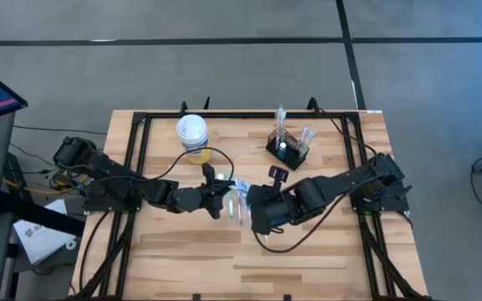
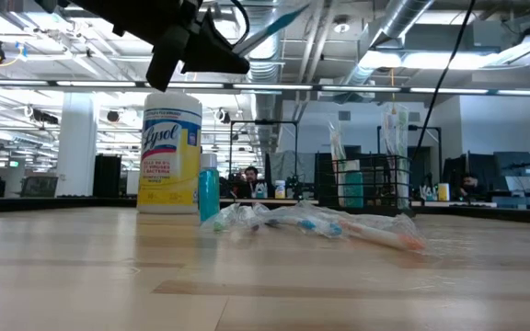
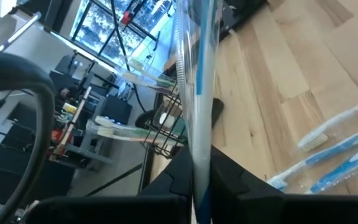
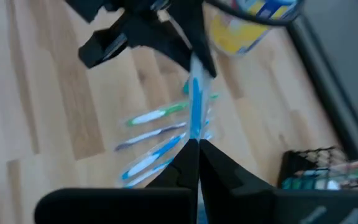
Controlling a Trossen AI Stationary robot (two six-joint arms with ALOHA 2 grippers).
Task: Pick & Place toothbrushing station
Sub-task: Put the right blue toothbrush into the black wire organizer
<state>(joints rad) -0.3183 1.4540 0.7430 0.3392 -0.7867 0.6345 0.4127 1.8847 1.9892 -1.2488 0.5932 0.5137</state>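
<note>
High view leaves the grip hard to read, both arms meeting mid-table; left claw and right claw each pinch one end of a wrapped blue toothbrush, as the wrist views show; loose brushes lie on the table just under both claws; canister stands behind the left claw; caddy, behind the right claw, holds upright brushes; low view leaves out the right claw.

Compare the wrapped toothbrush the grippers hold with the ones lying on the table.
The held toothbrush is lifted off the table, pinched between the left gripper and right gripper; the loose toothbrushes lie flat on the wood. It is single; they form a cluster. All are in clear wrappers.
</note>
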